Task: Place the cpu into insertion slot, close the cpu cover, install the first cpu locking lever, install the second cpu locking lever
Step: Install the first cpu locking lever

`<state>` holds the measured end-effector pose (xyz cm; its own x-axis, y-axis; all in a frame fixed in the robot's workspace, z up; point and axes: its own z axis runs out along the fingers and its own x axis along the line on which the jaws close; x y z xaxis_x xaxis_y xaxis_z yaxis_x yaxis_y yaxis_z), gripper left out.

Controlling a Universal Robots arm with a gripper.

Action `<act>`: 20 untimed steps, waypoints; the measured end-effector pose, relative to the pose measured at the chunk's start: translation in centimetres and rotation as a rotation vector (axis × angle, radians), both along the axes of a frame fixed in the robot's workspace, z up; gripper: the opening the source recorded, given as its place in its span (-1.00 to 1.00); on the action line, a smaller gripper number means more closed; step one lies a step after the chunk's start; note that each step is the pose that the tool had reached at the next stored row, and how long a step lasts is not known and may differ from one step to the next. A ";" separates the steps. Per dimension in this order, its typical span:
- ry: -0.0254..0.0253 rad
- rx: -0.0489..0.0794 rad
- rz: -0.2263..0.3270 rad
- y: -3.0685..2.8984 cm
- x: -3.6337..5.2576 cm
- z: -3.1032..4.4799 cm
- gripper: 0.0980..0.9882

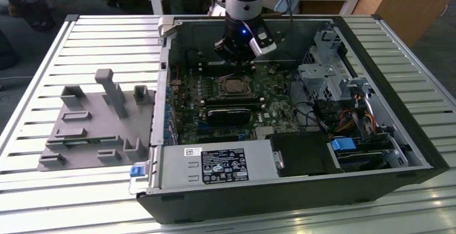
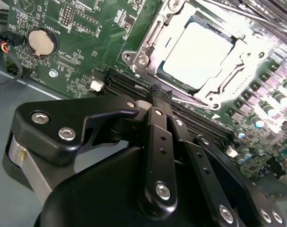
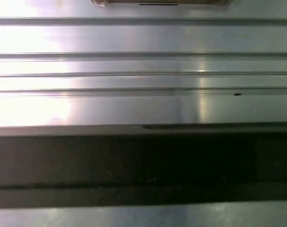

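I'm hovering the gripper (image 2: 158,94) just beyond the far edge of the cpu cover (image 2: 152,38), fingers pinched together and empty because the cpu (image 2: 200,52) is already lying beneath it.

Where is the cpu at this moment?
In the second wrist view the cpu lies framed by the silvery cpu cover on the green motherboard, just beyond the end effector.
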<state>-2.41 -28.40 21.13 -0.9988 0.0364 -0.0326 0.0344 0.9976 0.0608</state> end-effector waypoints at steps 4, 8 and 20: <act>0.0000 -0.001 0.000 0.02 0.14 -0.48 -0.98; 0.0001 -0.002 0.000 0.02 0.15 -0.89 -0.98; -0.0001 -0.008 0.000 0.05 0.15 -1.20 -0.98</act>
<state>-2.26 -28.35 19.93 -0.9988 0.0362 -0.0330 0.0344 0.9980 0.0533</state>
